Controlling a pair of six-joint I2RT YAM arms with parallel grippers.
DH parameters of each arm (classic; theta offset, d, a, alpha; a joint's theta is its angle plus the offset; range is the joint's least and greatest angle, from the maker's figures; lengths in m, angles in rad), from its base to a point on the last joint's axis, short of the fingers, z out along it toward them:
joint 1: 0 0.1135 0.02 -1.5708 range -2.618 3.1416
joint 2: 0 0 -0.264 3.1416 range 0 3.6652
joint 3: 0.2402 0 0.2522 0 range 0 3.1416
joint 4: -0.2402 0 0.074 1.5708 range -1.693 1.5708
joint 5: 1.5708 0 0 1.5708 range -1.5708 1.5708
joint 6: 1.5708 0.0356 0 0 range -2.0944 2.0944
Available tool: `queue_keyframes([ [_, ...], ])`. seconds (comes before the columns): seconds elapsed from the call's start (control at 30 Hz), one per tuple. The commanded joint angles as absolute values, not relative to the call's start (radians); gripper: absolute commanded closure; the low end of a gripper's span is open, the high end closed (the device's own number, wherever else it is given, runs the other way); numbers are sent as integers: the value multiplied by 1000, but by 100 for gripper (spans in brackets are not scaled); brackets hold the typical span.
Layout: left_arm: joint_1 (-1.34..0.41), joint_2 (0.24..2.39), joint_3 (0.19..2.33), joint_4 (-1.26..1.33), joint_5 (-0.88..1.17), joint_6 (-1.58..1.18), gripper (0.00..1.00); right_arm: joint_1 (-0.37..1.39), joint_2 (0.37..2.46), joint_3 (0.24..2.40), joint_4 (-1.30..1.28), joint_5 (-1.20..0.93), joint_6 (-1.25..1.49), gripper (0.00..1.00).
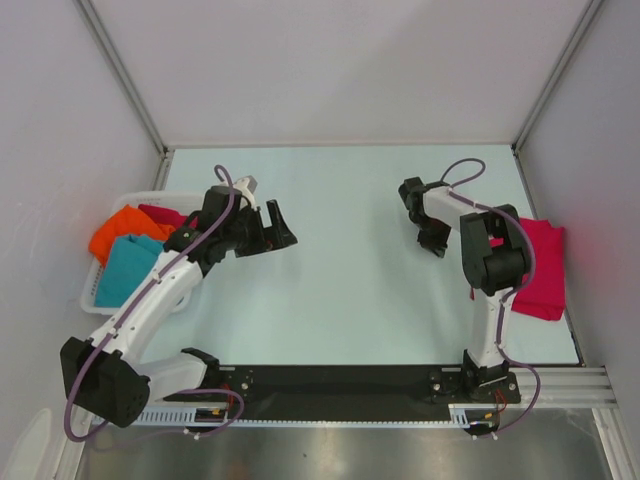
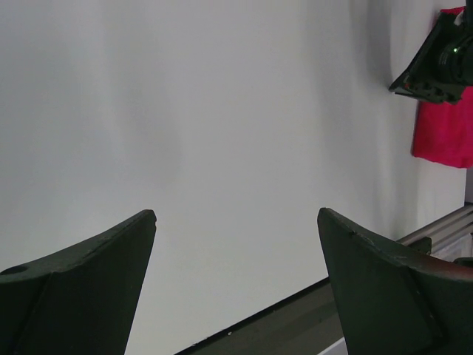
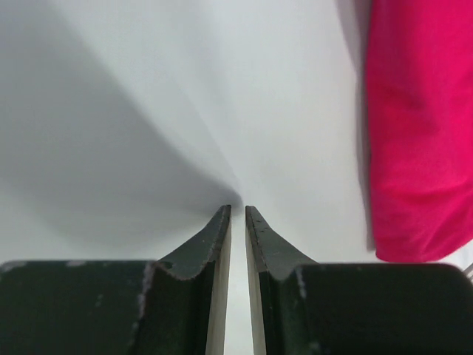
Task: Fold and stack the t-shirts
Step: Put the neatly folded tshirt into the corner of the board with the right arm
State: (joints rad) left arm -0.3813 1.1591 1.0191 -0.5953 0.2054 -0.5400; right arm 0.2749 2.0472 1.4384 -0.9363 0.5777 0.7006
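Note:
A crimson t-shirt [image 1: 540,268] lies folded on the table at the right; it also shows in the left wrist view [image 2: 443,133] and the right wrist view [image 3: 421,126]. An orange t-shirt [image 1: 125,228], a teal t-shirt [image 1: 125,268] and a second crimson t-shirt [image 1: 165,213] lie in the white basket [image 1: 88,296] at the left. My left gripper [image 1: 277,228] [image 2: 236,213] is open and empty over bare table, just right of the basket. My right gripper [image 1: 432,240] [image 3: 237,208] is shut on nothing, low over the table, left of the folded crimson t-shirt.
White walls enclose the table on three sides. A black strip and a metal rail [image 1: 340,385] run along the near edge by the arm bases. The right gripper shows at the upper right of the left wrist view [image 2: 436,66].

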Motion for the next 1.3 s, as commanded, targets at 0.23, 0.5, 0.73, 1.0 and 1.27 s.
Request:
queue_keyframes([
  [0.23,-322,1126,992,-546,273,-503,4,296,1862,1260,-965,503,877,81],
  [0.5,-301,1089,986,-561,288,-492,4,295,1868,1200,-1022,492,980,81],
  [0.73,-278,1051,977,-580,287,-482,4,258,1888,1184,-1025,445,1008,81],
  [1.0,-262,1028,973,-592,298,-476,4,150,1809,1163,-1015,500,993,82],
  [1.27,-262,1026,965,-589,308,-476,4,46,1759,1146,-1008,600,945,83],
])
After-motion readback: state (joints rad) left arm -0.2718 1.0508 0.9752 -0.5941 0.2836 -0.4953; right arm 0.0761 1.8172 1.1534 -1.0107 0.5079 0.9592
